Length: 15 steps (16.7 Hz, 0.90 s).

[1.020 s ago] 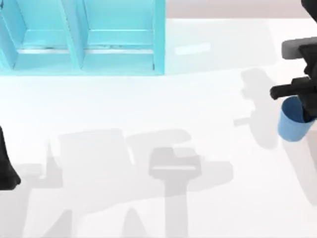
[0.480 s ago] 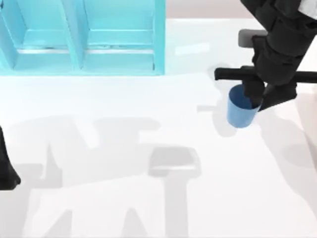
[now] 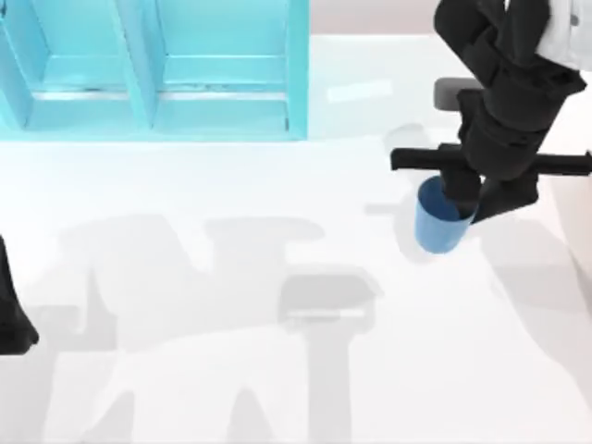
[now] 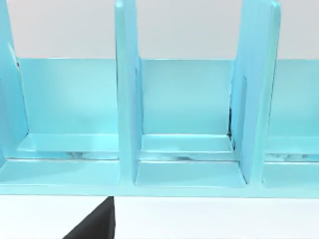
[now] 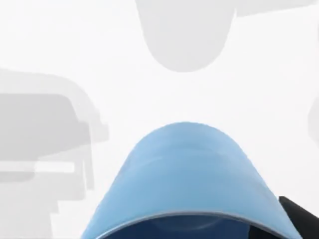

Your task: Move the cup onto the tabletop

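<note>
Right gripper (image 3: 460, 199) pinches the rim of the cup (image 3: 435, 220), right of frame centre, so the cup hangs upright over the tabletop (image 3: 231, 370); its shadow lies close beneath, likely near set-down. Since half a second ago the cup shifted slightly left and lower in frame. Left arm parked at left edge; its fingers' state cannot be told. Turquoise shelf unit (image 3: 157, 74) upper left.

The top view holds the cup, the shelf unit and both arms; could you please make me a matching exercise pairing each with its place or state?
1. cup
2. shelf unit
3. left arm
4. right gripper

a. parked at the table's left edge
b. gripped at its rim, at the table's right
c. back left, turquoise
d. shut on the cup

Pairs: 1-b, 2-c, 3-a, 4-d
</note>
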{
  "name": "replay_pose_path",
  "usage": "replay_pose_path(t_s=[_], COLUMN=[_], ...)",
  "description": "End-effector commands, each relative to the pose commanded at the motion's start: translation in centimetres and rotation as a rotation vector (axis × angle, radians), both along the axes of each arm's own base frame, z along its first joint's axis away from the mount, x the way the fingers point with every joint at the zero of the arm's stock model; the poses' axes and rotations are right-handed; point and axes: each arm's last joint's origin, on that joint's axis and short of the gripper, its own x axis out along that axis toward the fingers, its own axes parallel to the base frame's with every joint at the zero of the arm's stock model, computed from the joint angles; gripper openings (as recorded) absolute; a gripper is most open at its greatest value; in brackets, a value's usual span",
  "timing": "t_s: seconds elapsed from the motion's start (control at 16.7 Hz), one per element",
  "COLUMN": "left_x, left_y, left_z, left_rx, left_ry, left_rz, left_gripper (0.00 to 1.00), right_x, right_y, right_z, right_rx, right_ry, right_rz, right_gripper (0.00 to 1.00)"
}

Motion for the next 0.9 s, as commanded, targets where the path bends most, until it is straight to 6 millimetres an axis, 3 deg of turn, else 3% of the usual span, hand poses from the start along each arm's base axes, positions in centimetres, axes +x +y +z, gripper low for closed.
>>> replay_pose_path(t_s=[0.24, 0.48, 0.9], left_x=[0.0, 0.0, 0.0], left_y=[0.0, 0.0, 0.0], left_z=[0.0, 0.0, 0.0], left_rx=[0.000, 0.000, 0.000], left_ry=[0.000, 0.000, 0.000], left_rz=[0.000, 0.000, 0.000], left_gripper=[1.00, 1.00, 1.00], right_x=[0.0, 0.0, 0.0], right_y=[0.7, 0.7, 0.7], right_z=[-3.1, -3.4, -3.4], right_rx=[0.004, 0.002, 0.002], right_ry=[-0.007, -0.003, -0.003], right_rz=[0.003, 0.004, 0.004], right_gripper=[0.00, 0.00, 0.53])
